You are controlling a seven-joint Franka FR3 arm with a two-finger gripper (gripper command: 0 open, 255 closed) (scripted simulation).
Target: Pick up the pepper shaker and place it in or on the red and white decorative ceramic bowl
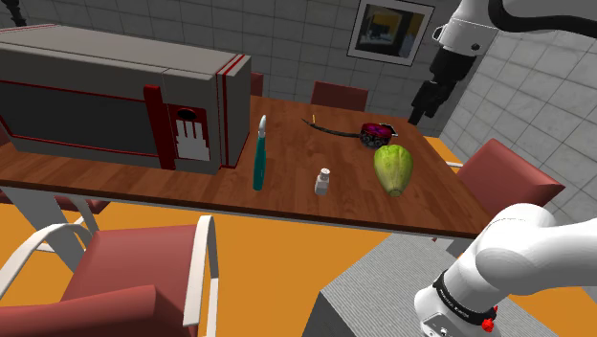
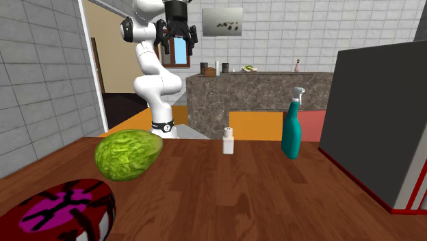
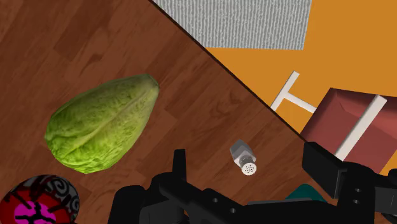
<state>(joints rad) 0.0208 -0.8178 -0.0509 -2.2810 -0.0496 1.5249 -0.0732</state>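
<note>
Pepper shaker (image 1: 323, 181) stands upright on the wooden table (image 1: 287, 196), close to the edge nearest the stand, between a teal spray bottle (image 1: 259, 158) and a green cabbage (image 1: 393, 168). A dark red patterned bowl (image 1: 377, 130) sits just beyond the cabbage. The gripper (image 2: 177, 44) hangs high above the table, jaws apart, holding nothing.

- We see a white arm (image 2: 154, 77) built of rounded, glossy links.
- We note dark bands at its joints; 1 black ring (image 1: 457, 299) has a small red dot beside it.
- We find the gripper (image 2: 178, 42) all black, with 2 blocky fingers (image 3: 180, 164).
</note>
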